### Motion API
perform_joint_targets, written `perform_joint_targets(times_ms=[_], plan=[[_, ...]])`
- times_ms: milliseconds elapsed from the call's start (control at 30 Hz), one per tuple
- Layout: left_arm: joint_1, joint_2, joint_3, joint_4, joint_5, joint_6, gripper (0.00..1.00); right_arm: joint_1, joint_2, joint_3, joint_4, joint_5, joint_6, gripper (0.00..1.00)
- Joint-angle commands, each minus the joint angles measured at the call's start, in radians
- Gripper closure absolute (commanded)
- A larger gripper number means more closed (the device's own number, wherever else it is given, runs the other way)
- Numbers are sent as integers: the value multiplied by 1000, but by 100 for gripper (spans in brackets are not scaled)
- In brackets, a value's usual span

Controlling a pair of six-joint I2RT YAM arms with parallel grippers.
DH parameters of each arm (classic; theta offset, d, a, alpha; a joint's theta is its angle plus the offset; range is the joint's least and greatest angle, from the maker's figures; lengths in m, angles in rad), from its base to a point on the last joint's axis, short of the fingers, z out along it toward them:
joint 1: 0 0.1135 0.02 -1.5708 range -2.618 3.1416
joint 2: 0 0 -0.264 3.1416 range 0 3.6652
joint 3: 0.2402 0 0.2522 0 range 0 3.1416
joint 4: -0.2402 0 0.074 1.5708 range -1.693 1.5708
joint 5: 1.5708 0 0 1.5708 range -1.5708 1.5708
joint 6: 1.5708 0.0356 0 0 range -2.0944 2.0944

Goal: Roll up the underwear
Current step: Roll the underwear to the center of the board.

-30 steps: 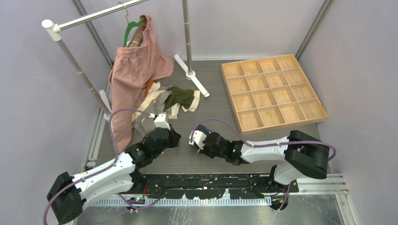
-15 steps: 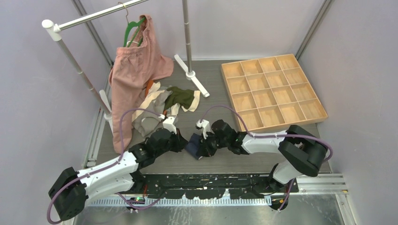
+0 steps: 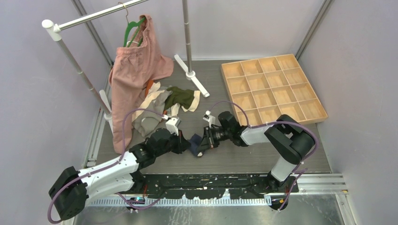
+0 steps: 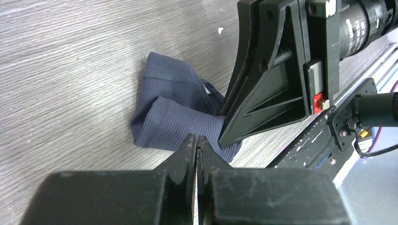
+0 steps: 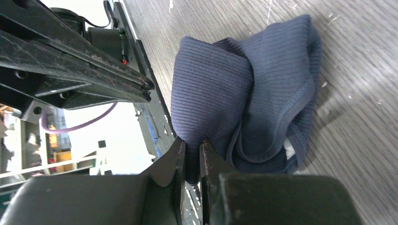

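A bunched navy underwear (image 3: 194,143) lies on the table between my two grippers; it also shows in the left wrist view (image 4: 174,117) and the right wrist view (image 5: 234,93). My right gripper (image 5: 191,151) is shut on a fold of the navy fabric at its near edge and shows in the top view (image 3: 202,143). My left gripper (image 4: 196,145) is shut and empty, just left of the navy underwear, and shows in the top view (image 3: 185,143). A heap of other underwear (image 3: 162,104), olive, grey and cream, lies behind.
A large pink garment (image 3: 133,77) hangs on a green hanger (image 3: 133,29) from the rack at the back left. A rack foot (image 3: 192,76) stands mid-back. A wooden compartment tray (image 3: 271,91) sits at the right. A black rail (image 3: 211,183) runs along the near edge.
My right gripper has turned round almost in place, and now grips the navy underwear, which was hidden a second ago. My left gripper has shifted a little right towards it.
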Motion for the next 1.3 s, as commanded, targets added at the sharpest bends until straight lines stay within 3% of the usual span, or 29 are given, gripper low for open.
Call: perform_joint_targets(times_ms=[0, 367, 1067, 1267], plan=[[1, 26, 6, 57, 3, 26, 99, -36, 19, 29, -13, -54, 84, 99], [1, 180, 59, 166, -39, 32, 99, -98, 57, 50, -99, -37, 111, 98], [1, 386, 109, 276, -28, 42, 99, -131, 65, 86, -258, 55, 62, 78], [1, 464, 75, 318, -32, 10, 99, -132, 19, 106, -375, 141, -5, 66]])
